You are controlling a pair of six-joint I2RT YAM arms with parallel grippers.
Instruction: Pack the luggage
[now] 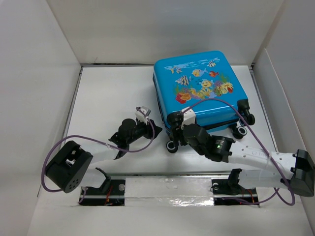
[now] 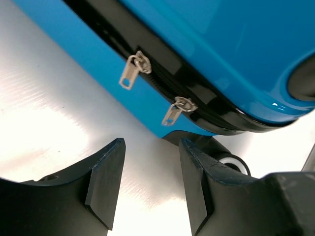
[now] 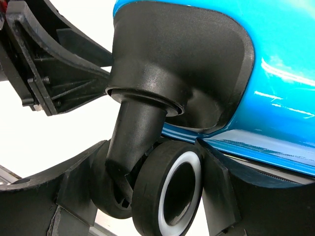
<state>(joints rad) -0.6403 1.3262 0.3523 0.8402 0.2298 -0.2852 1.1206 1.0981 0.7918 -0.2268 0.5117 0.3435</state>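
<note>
White worktop (image 1: 113,88) carries blue luggage (image 1: 197,88) at two o'clock. Left claw (image 2: 151,147) half-wide, empty; right claw (image 3: 152,162) clamps its wheel (image 3: 165,199).

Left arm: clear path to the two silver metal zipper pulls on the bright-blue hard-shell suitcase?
Probably yes: its open end effector faces both zipper pulls on the suitcase, with nothing between.

Lab cell w/ white walls (image 1: 162,29)
</note>
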